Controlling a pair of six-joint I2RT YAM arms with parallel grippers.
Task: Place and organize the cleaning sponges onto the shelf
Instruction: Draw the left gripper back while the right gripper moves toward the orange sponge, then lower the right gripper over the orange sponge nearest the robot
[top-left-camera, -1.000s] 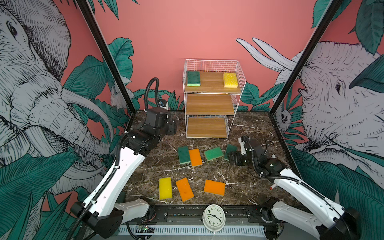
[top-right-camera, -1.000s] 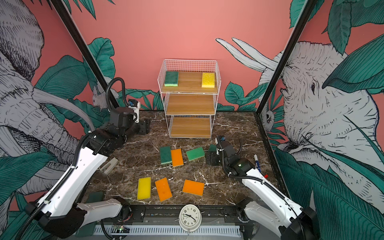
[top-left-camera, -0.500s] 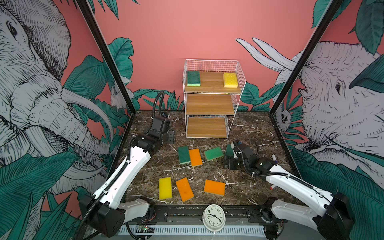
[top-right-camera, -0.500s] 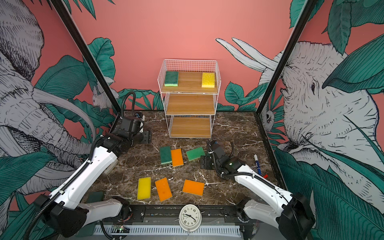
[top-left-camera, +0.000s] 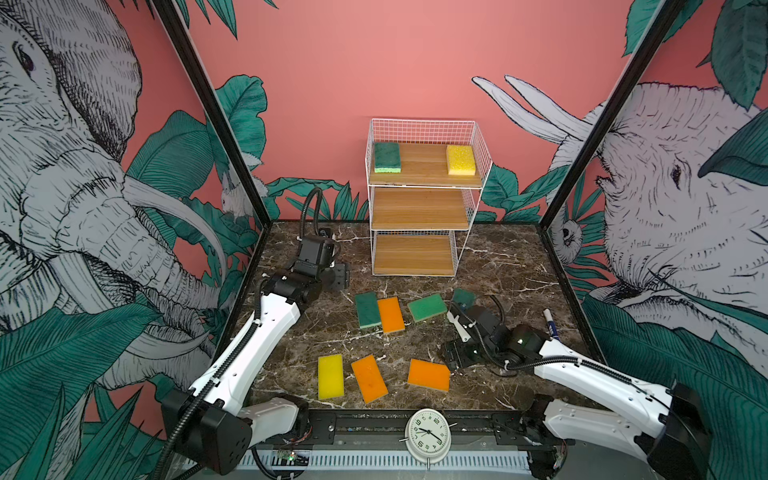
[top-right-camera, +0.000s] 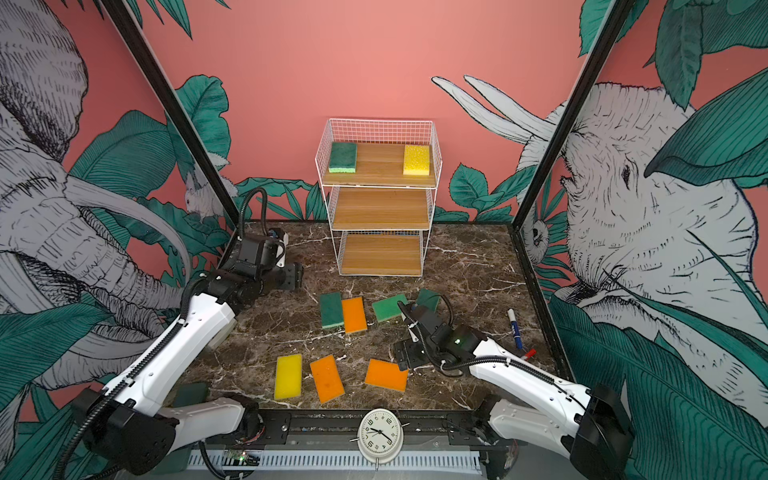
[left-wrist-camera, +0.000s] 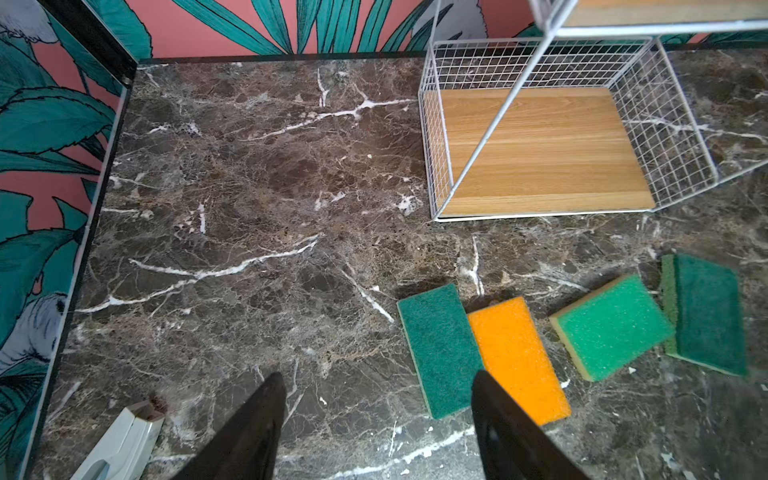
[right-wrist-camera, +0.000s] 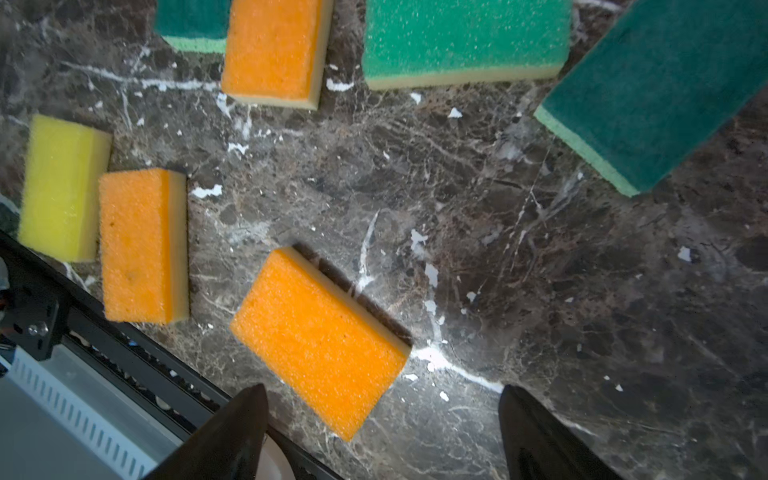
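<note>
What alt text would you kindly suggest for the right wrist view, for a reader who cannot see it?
The right gripper, open and empty, points at a flat rectangular orange foam sponge lying on the dark brown marble table. Beyond it lie two more orange sponges, a yellow sponge and three green sponges.

Counting up now: four green rectangular foam sponges (top-left-camera: 367, 309), one on the white wire-grid shelf (top-left-camera: 422, 124) and three on the brown marble tabletop (top-left-camera: 498, 270). Three orange rectangular foam sponges (top-left-camera: 429, 375), every one on the tabletop. Two yellow rectangular foam sponges (top-left-camera: 330, 376), one up on the shelf, one down. That makes nine sponges. One shelf, carrying three light wooden boards (top-left-camera: 417, 208). One blue-and-white marker pen (top-right-camera: 514, 326). And one round white clock (top-left-camera: 428, 434).
</note>
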